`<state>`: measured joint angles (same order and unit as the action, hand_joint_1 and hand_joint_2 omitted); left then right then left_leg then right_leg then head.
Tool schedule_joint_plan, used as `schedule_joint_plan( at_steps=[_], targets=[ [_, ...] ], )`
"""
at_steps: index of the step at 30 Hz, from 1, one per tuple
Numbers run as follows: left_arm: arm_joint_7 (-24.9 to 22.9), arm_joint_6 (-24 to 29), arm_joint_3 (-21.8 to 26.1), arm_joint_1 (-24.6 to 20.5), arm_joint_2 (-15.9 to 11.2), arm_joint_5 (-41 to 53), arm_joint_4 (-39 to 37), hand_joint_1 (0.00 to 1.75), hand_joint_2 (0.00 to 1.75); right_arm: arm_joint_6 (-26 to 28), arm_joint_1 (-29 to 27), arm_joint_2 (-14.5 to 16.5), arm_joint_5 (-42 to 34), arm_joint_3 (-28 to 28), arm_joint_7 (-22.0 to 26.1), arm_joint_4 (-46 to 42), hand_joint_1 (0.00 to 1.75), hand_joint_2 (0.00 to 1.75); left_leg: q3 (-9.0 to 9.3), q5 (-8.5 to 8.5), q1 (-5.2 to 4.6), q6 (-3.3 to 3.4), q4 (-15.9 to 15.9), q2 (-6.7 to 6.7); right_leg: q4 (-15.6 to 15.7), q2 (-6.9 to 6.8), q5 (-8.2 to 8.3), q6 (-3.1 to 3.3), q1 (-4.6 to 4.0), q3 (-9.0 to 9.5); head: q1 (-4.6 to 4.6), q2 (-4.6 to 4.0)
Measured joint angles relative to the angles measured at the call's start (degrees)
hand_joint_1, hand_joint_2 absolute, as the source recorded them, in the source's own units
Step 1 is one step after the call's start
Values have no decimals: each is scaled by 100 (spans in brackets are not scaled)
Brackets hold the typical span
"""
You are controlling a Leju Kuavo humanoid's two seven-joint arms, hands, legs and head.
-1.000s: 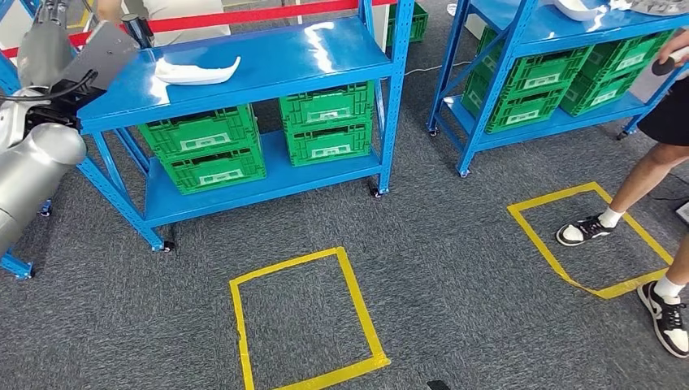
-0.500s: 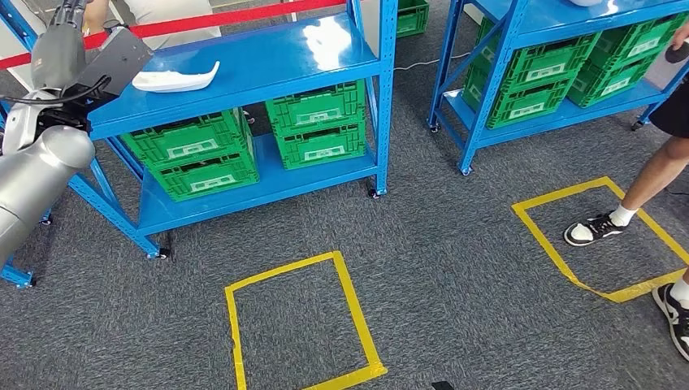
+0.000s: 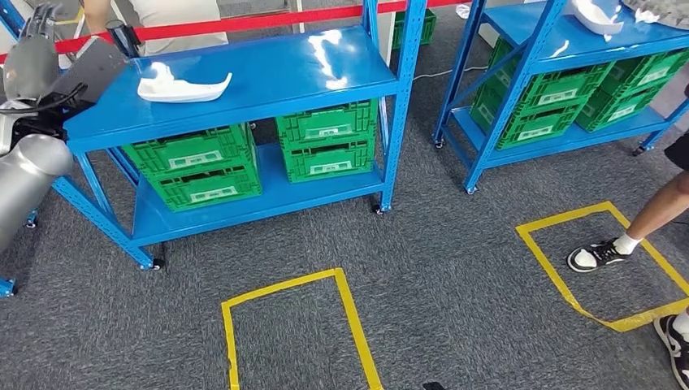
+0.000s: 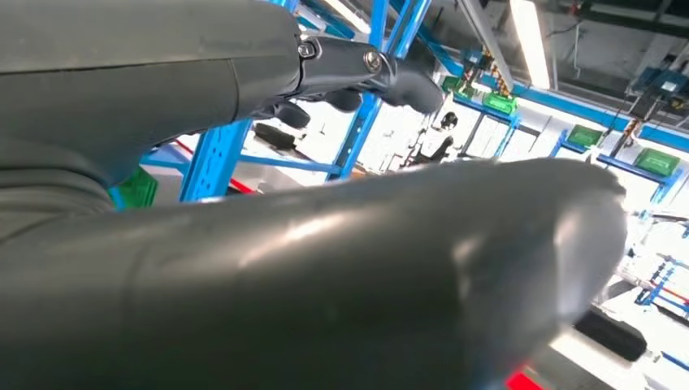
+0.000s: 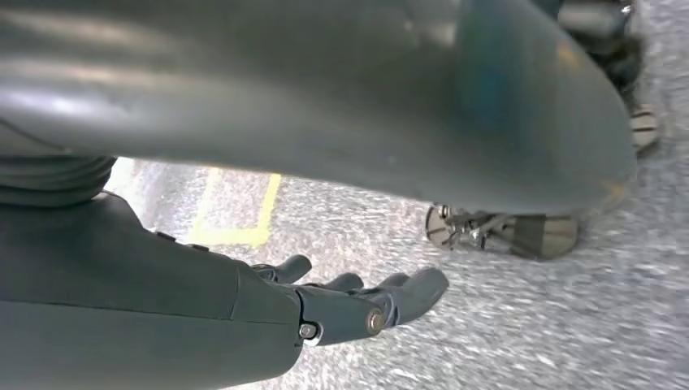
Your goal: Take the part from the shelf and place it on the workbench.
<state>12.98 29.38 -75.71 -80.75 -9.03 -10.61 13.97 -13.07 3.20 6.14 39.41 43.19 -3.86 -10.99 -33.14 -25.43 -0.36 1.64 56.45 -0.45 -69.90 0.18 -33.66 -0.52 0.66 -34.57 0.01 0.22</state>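
The white part (image 3: pixel 180 85) lies flat on the top board of the nearer blue shelf (image 3: pixel 268 77), toward that board's left end, with nothing touching it. The left robot hand (image 3: pixel 31 53) is raised beside the shelf's left end, at about the level of the top board, its fingers pointing up and away. It is apart from the part, with the shelf's corner and a dark grey panel (image 3: pixel 89 69) between them. In the left wrist view the left robot hand (image 4: pixel 341 77) has its fingers spread and loosely extended, with nothing in them; blue shelf uprights and bright ceiling lights lie beyond.

The right robot hand (image 5: pixel 357 305) hangs low over the grey carpet, well away from the shelf and the part. Its fingers are stretched out and slightly parted, holding nothing. A strip of yellow tape (image 5: pixel 236 219) on the floor shows beyond it.

Under the top board, four green crates (image 3: pixel 203 166) sit in two stacks on the lower board. A red barrier tape (image 3: pixel 244 20) runs behind the shelf, and a person's torso shows behind it. A second blue shelf (image 3: pixel 536 49) stands to the right with more green crates and another white part (image 3: pixel 597 16) on top. Two yellow tape squares (image 3: pixel 292 325) mark the carpet, and a person's leg and black and white shoe (image 3: pixel 597 256) stand inside the right one.
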Motion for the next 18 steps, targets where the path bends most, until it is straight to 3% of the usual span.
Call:
schedule_joint_plan(
  at_steps=[2,3,4,6,7,8,9,11,12,14,16,18],
  targets=[
    [0,-2,-2,48,-1,2,-1,0,0,2,-12,-1,2,0,-20,0,0,0,137,-129,0,-5,-3,-24,-363,1,-238,-27,0,-469,0,0],
    [0,-7,-4,77,-2,4,0,0,0,3,-22,-2,5,0,-30,0,0,0,227,-204,1,-18,-3,-36,-307,1,-240,-37,0,-595,0,0],
    [2,-13,-7,101,-2,9,0,0,0,4,-32,-2,8,0,-34,0,0,0,330,-288,3,-32,0,-43,-81,0,-87,-43,2,-645,1,0],
    [11,-32,-9,133,-2,23,2,0,0,4,-58,-3,13,0,-36,2,0,0,535,-476,-1,-70,24,-48,643,-6,636,-21,-3,-625,-1,0],
    [17,-39,-9,144,4,31,4,0,0,4,-68,-4,14,0,-34,4,0,0,586,-566,-11,-95,34,-56,918,-14,938,13,-9,-590,-6,0],
    [16,-48,-11,156,9,37,8,0,0,4,-74,-4,15,0,-36,7,0,0,628,-649,-22,-124,34,-64,1069,-19,1138,56,-19,-566,-16,0],
    [10,-53,-13,164,10,44,11,0,0,4,-80,-4,16,0,-37,9,0,0,668,-695,-30,-159,57,-72,1112,-24,1177,106,-29,-547,-25,0],
    [-8,-59,-17,148,4,63,25,0,0,4,-70,-3,18,0,-38,9,0,0,669,-664,-23,-233,208,-73,1111,-25,1084,203,-23,-426,-36,0],
    [-13,-59,-17,133,-8,74,30,0,0,4,-67,-3,18,1,-36,9,0,0,577,-580,-15,-272,442,-61,1135,-24,1034,247,-13,-346,-42,0],
    [-14,-64,-18,107,-39,91,34,0,0,5,-47,-5,22,2,-35,9,0,0,145,-513,10,-339,1106,-32,1178,-11,924,304,12,-170,-56,0],
    [-11,-94,-19,118,-70,108,33,0,0,6,-35,-8,31,2,-34,9,0,0,-364,-799,45,-394,1659,-14,1196,11,777,310,29,15,-64,0],
    [-16,-137,-20,153,-101,129,32,0,0,6,-43,-8,47,2,-38,9,0,0,-692,-1152,79,-434,1721,2,1200,29,603,290,48,233,-66,0]
  ],
)
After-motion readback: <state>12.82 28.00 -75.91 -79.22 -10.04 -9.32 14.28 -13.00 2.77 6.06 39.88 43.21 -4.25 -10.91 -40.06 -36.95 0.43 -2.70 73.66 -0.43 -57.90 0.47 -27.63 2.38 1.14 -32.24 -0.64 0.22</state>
